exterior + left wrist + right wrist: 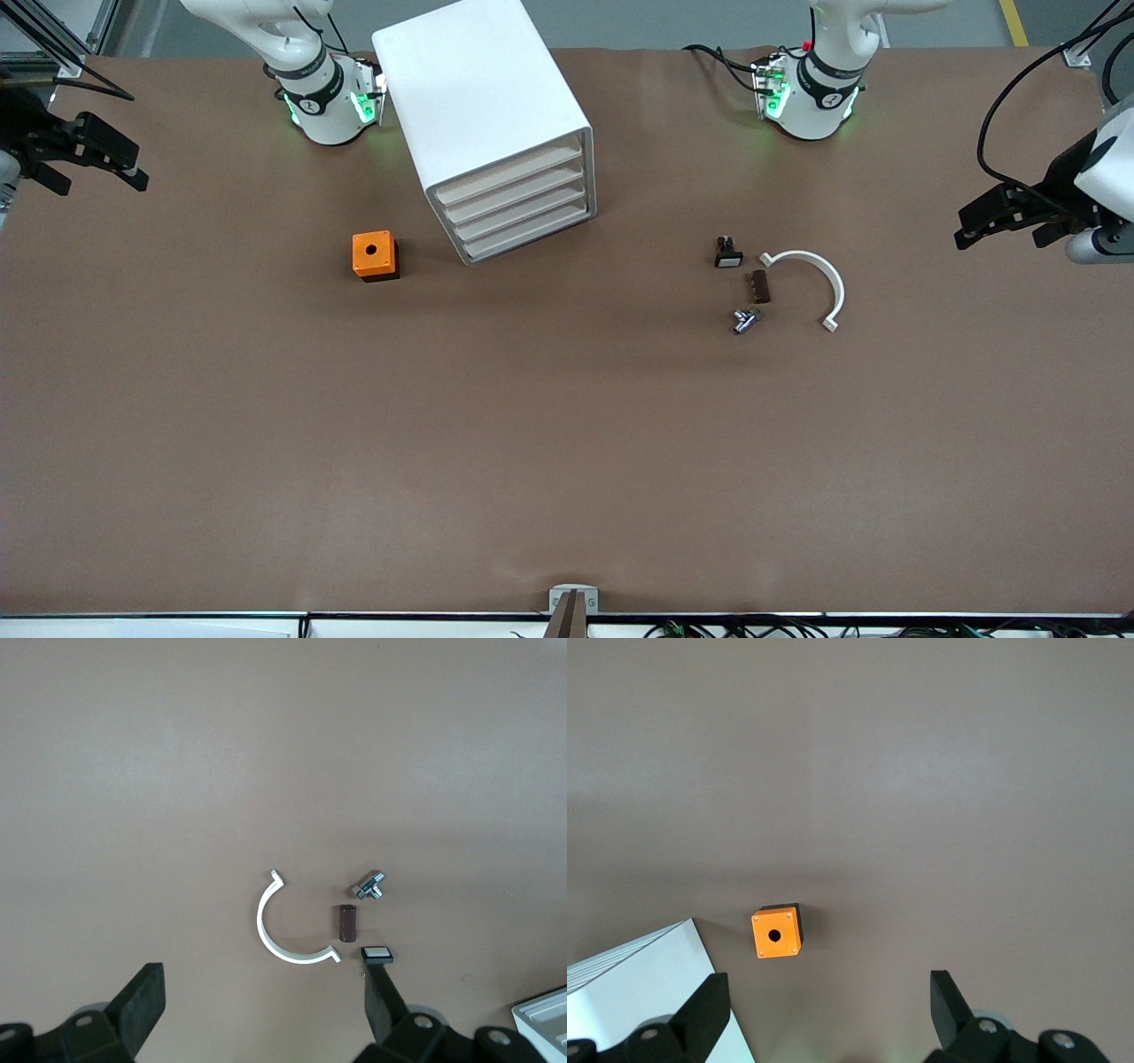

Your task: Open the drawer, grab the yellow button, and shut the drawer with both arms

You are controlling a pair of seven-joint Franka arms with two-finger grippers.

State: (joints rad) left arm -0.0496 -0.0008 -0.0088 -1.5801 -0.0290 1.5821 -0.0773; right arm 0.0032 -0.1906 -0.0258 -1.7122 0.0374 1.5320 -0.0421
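Note:
The white cabinet (483, 106) stands near the right arm's base, and part of it shows in the right wrist view (629, 983). Its top drawer (509, 173) is shut, as are the three below. The button is hidden; no orange-capped button shows anywhere. My left gripper (961, 229) hangs open and empty over the left arm's end of the table; in its wrist view (263, 997) the fingers stand wide apart. My right gripper (133, 168) hangs open and empty over the right arm's end of the table, and its wrist view (828, 1001) also shows it open.
An orange cube with a hole (374, 255) (776, 932) sits beside the cabinet. Toward the left arm's end lie a small black-and-white part (727, 253) (376, 953), a brown block (760, 286), a metal piece (745, 320) and a white arc (819, 279) (275, 935).

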